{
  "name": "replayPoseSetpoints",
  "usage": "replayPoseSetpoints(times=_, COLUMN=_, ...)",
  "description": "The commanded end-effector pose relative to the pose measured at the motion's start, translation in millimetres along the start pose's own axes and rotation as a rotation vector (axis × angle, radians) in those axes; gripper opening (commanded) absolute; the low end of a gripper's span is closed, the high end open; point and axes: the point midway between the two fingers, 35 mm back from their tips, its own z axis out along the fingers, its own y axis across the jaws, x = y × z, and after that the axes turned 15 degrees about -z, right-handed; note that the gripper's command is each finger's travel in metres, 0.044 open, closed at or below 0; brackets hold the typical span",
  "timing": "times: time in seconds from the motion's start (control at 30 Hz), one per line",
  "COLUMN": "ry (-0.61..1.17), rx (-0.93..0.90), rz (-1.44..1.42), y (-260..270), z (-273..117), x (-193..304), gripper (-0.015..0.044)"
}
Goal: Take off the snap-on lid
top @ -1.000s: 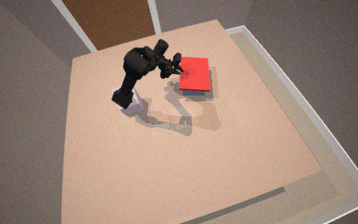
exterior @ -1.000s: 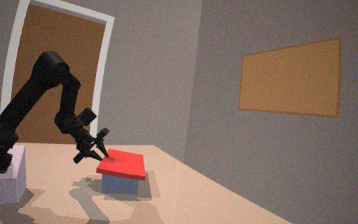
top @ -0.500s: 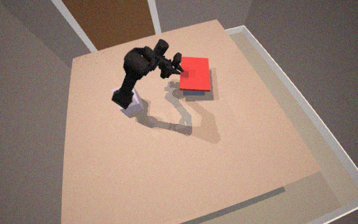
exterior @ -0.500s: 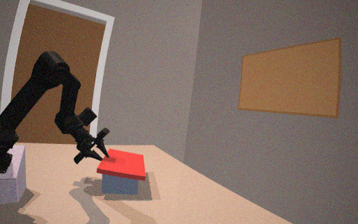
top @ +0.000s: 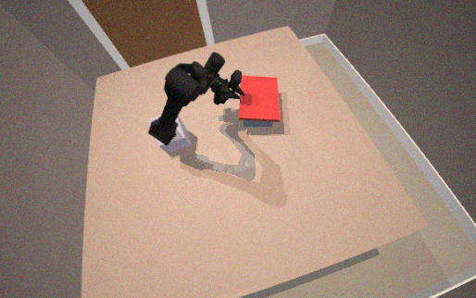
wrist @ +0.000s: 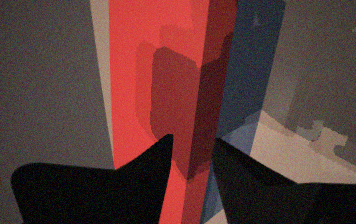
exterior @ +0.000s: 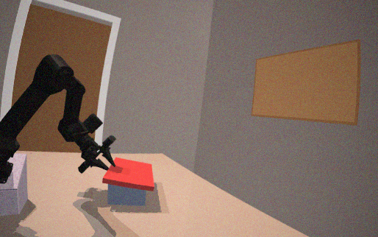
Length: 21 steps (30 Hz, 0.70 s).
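Note:
The red lid (top: pixel 264 99) (exterior: pixel 136 173) (wrist: pixel 127 100) lies over the blue-grey storage box (top: pixel 257 123) (exterior: pixel 126 195) (wrist: pixel 255 50). It is tilted, with its arm-side edge higher and its far side lower. The box stands upright on the table. My gripper (top: pixel 242 96) (exterior: pixel 112 168) (wrist: pixel 192 142) is shut on the lid's arm-side edge, one finger above it and one below. The lid hides the box's rim, so whether the far side still touches the box cannot be told.
The table (top: pixel 185 231) (exterior: pixel 206 210) carries a pale lavender block (top: pixel 181 134) (exterior: pixel 20 184) at the arm's base. The table's back edge lies beyond the box. Arm shadows fall across the table.

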Motion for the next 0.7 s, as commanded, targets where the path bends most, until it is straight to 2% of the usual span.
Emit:
replayPoseSetpoints(times=0.0, ry=0.004, rx=0.0, rz=-0.001, y=0.4, z=0.7, x=0.5, gripper=0.0)
replayPoseSetpoints(times=0.67, ry=0.008, rx=0.001, rz=-0.003, y=7.1, z=-4.3, x=-2.0, gripper=0.0)
